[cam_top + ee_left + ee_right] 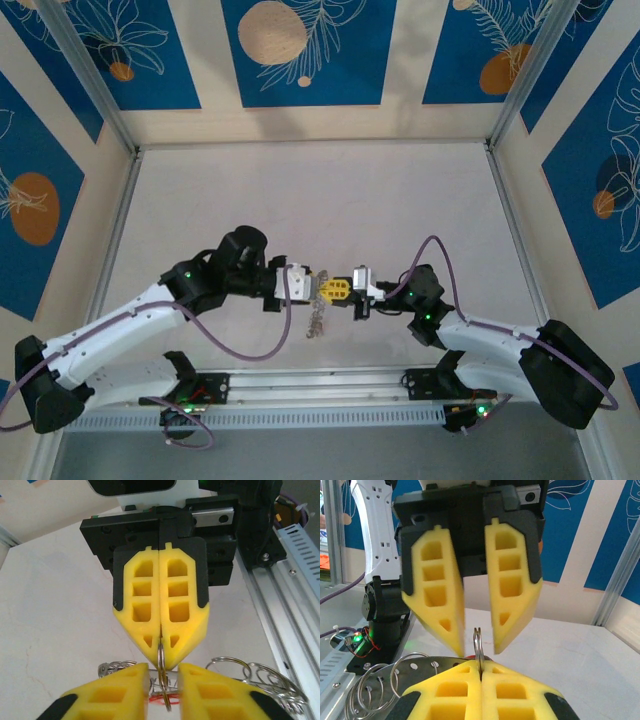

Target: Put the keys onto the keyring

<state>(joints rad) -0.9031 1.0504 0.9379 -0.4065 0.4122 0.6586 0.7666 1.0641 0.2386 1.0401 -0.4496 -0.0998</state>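
With the right hand (480, 667) pinching the upright keyring (478, 639) above the table (580, 642) and the left hand (479, 650) part-open astride it, an off-centre squeeze could twist the ring free.

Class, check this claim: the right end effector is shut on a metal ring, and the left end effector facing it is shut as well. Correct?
No. The left end effector is open, its fingers apart on either side of the keyring, as the right wrist view shows. The right end effector is indeed shut on that ring.
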